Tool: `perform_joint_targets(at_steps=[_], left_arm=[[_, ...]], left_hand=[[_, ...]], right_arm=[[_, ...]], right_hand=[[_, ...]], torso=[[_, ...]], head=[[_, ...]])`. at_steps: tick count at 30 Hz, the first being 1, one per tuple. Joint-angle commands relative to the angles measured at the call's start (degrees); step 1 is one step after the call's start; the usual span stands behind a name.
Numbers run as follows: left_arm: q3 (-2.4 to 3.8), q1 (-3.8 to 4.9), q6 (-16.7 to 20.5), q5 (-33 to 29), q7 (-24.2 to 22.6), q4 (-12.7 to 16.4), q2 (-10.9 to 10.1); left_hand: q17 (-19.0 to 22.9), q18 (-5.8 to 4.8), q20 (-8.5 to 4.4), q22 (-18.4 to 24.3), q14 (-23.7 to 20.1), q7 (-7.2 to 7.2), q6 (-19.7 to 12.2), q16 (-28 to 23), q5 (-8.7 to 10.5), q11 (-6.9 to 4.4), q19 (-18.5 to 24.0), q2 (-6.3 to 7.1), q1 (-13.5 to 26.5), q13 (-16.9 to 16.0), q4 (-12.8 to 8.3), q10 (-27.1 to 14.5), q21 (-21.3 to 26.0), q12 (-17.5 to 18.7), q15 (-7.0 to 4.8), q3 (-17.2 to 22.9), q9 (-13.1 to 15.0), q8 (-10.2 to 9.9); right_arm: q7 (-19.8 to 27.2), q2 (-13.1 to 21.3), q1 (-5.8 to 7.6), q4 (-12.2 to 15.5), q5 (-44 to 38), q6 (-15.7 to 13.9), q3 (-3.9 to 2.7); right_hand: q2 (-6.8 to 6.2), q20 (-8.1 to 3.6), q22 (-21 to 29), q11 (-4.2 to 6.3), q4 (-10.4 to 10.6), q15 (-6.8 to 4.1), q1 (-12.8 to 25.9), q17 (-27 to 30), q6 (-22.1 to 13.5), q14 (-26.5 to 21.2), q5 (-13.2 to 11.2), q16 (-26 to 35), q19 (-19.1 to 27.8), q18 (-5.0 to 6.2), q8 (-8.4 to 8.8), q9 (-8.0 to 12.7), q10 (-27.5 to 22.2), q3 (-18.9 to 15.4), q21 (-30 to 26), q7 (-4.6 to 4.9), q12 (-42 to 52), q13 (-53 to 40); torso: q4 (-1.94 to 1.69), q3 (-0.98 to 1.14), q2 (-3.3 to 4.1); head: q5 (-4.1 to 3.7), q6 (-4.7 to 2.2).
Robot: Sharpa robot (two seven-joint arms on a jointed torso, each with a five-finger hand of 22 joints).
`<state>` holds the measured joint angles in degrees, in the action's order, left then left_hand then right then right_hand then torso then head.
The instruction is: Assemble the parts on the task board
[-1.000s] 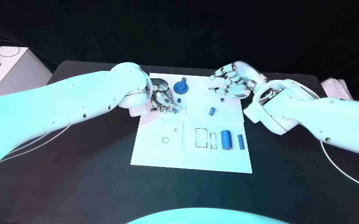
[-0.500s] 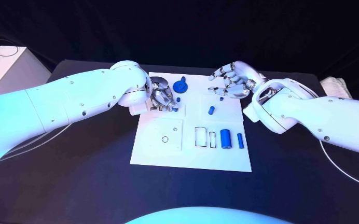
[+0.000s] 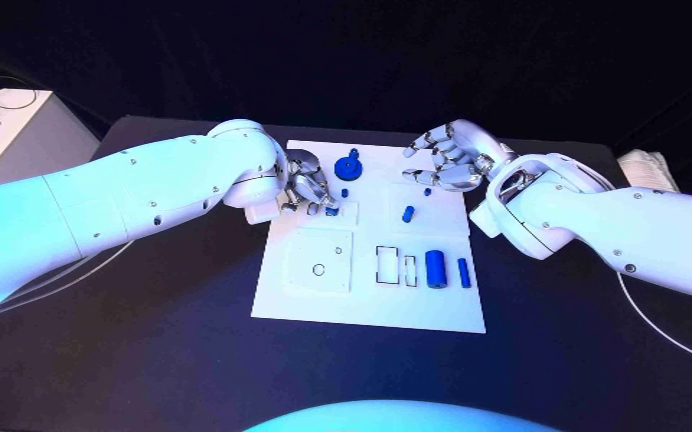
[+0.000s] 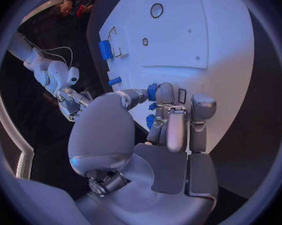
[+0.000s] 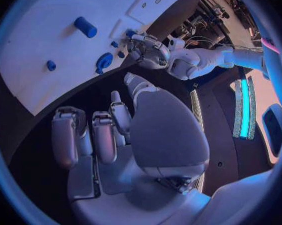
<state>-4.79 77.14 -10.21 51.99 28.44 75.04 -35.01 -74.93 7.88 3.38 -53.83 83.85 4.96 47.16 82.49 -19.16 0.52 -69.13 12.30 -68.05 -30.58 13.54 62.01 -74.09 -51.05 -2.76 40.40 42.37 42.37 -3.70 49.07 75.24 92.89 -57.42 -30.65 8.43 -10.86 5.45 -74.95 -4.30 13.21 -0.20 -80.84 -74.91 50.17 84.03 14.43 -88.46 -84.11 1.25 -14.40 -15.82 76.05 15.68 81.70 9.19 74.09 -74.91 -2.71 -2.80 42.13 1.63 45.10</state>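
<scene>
Hovering over the far-left part of the white rectangular task board, the silver left hand has fingers curled round small blue parts; can't tell whether it actually grips one. Silver right hand hovers off the board's far-right corner, fingers bent, holding nothing. Blue round gear-like part sits betw. hands; blue cylinders lie near-right.

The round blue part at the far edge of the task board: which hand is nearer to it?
Left. The left hand sits right beside the round blue part, on the board's left side; the right hand hovers farther away, over the task board's right corner.
</scene>
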Motion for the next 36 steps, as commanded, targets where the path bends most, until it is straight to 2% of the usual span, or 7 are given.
perform_joint_targets(at_steps=[1,5,10,16,20,25,36], left_arm=[[0.03,-0.02,2.35,0.04,-0.17,0.57,-0.34],[0.32,-0.01,3.51,0.08,-0.20,1.49,-1.10],[0.53,0.01,4.54,1.05,-0.28,2.39,-1.83],[0.60,0.00,5.02,3.63,-0.34,3.15,-2.08],[0.40,0.00,4.97,4.37,-0.28,3.18,-1.93],[0.15,-0.04,4.96,5.50,-0.16,2.86,-1.57],[-0.02,-0.14,4.24,6.39,-0.05,2.77,-1.29]], left_hand=[[-1.17,-0.76,-0.04,-1.07,0.82,-0.10,0.81,0.58,-1.73,-0.06,-0.73,0.08,0.93,-0.03,-12.44,0.64,-0.71,-0.39,-0.24,11.94,1.27,0.21],[-2.37,-0.94,-0.23,-2.13,1.43,-0.36,1.54,1.24,-3.65,-0.31,-1.34,0.38,1.69,-0.04,-13.24,1.26,-1.43,-0.58,-0.48,12.27,1.49,0.12],[-3.05,-1.11,-0.42,-3.10,1.79,-0.56,2.16,1.59,-5.56,-0.52,-1.90,0.64,2.31,-0.02,-13.85,1.71,-2.07,-0.64,-0.67,12.47,1.67,-0.02],[-3.89,-1.28,-0.53,-4.00,2.16,-0.71,2.60,2.03,-6.72,-0.66,-2.44,0.81,2.63,-0.03,-14.19,2.08,-2.58,-0.73,-0.80,12.54,1.79,-0.07],[-4.02,-1.29,-0.56,-4.10,2.23,-0.74,2.70,2.10,-7.00,-0.69,-2.51,0.84,2.71,-0.03,-14.26,2.17,-2.65,-0.75,-0.84,12.57,1.81,-0.09],[-4.32,-1.39,-0.62,-4.62,2.37,-0.81,2.88,2.25,-7.50,-0.76,-2.82,0.90,2.86,-0.04,-14.39,2.36,-2.94,-0.81,-0.90,12.62,1.87,-0.10],[-4.49,-1.48,-0.68,-5.06,2.47,-0.89,3.06,2.35,-8.03,-0.83,-3.10,0.95,2.98,-0.05,-14.54,2.53,-3.19,-0.87,-0.97,12.69,1.94,-0.11]], right_arm=[[-0.28,0.04,-0.11,-0.06,0.01,0.32,-0.01],[-0.32,0.05,-0.20,-0.12,0.01,0.23,-0.01],[-0.35,0.06,-0.28,-0.24,0.01,0.15,0.00],[-0.36,0.05,-0.36,-0.30,0.01,0.07,0.00],[-0.39,0.05,-0.41,-0.35,0.01,0.07,0.00],[-0.40,0.06,-0.44,-0.36,0.01,0.08,0.00],[-0.40,0.02,-0.47,-0.42,0.01,0.12,0.00]], right_hand=[[-0.35,0.21,-8.34,0.02,-0.06,0.07,-0.14,-11.98,0.35,5.16,0.24,0.27,-2.26,0.99,-0.40,0.06,-0.35,0.41,-0.26,0.02,0.00,-0.09],[-0.40,0.20,-8.34,0.03,-0.08,0.06,-0.17,-11.92,0.35,5.14,0.42,0.30,-2.26,0.99,-0.41,0.08,-0.34,0.54,-0.26,0.02,0.02,-0.09],[-0.40,0.20,-8.35,0.03,-0.08,0.06,-0.18,-11.92,0.35,5.14,0.43,0.31,-2.26,0.99,-0.41,0.08,-0.34,0.55,-0.26,0.02,0.01,-0.08],[-0.42,0.20,-8.31,0.03,-0.06,0.06,-0.17,-11.95,0.34,5.15,0.58,0.29,-2.24,1.01,-0.42,0.10,-0.34,0.63,-0.31,0.02,0.01,-0.07],[-0.42,0.20,-8.31,0.03,-0.06,0.06,-0.17,-11.95,0.34,5.15,0.58,0.29,-2.24,1.01,-0.42,0.10,-0.34,0.63,-0.31,0.02,0.01,-0.07],[-0.42,0.20,-8.31,0.03,-0.06,0.06,-0.17,-11.95,0.34,5.15,0.58,0.29,-2.24,1.01,-0.42,0.10,-0.34,0.63,-0.31,0.02,0.01,-0.07],[-0.42,0.20,-8.31,0.03,-0.06,0.06,-0.17,-11.95,0.34,5.15,0.58,0.29,-2.24,1.01,-0.42,0.10,-0.34,0.63,-0.31,0.02,0.01,-0.07]], torso=[[0.01,-0.02,0.08],[0.03,-0.06,0.15],[-0.04,0.04,0.06],[-0.02,0.04,0.11],[-0.04,0.06,0.06],[0.15,0.09,0.15],[0.07,0.09,0.16]], head=[[0.05,0.10],[0.12,0.26],[0.22,0.41],[0.41,0.62],[0.50,0.75],[0.59,0.84],[0.76,1.07]])
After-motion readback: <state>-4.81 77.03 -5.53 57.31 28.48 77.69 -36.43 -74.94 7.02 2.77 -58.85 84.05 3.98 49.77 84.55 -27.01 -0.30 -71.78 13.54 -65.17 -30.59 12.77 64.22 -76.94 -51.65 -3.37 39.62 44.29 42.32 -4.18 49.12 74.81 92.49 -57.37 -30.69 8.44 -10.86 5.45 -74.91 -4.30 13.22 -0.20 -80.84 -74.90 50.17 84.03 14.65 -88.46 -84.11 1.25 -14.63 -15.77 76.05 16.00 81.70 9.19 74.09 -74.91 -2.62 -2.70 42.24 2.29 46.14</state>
